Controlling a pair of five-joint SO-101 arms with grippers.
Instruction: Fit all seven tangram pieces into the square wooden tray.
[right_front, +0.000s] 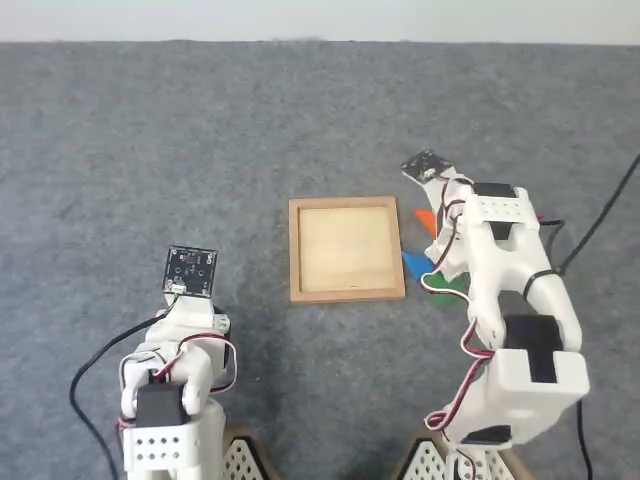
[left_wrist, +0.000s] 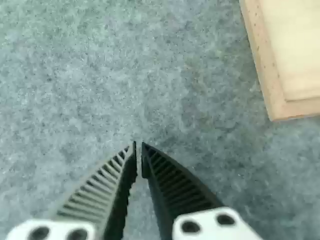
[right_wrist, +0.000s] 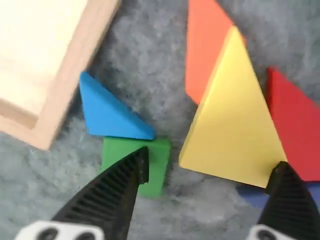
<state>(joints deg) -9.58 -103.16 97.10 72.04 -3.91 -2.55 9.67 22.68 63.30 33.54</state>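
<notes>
The square wooden tray (right_front: 296, 250) lies mid-table, its inside bare wood. The pieces are clustered just right of it. My right gripper (right_wrist: 212, 167) is open above them. One finger (right_wrist: 120, 185) is over the green square (right_wrist: 157, 170), the other (right_wrist: 287, 195) at a corner of the yellow triangle (right_wrist: 235, 120), which lies between them. Around it are an orange piece (right_wrist: 205, 45), a red piece (right_wrist: 297, 130), a blue triangle (right_wrist: 107, 112) by the tray rim (right_wrist: 65, 85), and a dark blue sliver (right_wrist: 252, 196). My left gripper (left_wrist: 138, 147) is shut on nothing, low over carpet left of the tray (left_wrist: 272, 75).
Grey carpet covers the table. The right arm (right_front: 505, 270) hides most of the pieces in the high view, where the orange piece (right_front: 427, 220), blue triangle (right_front: 414, 263) and green square (right_front: 447, 291) peek out. The left arm (right_front: 180, 350) sits at the near left.
</notes>
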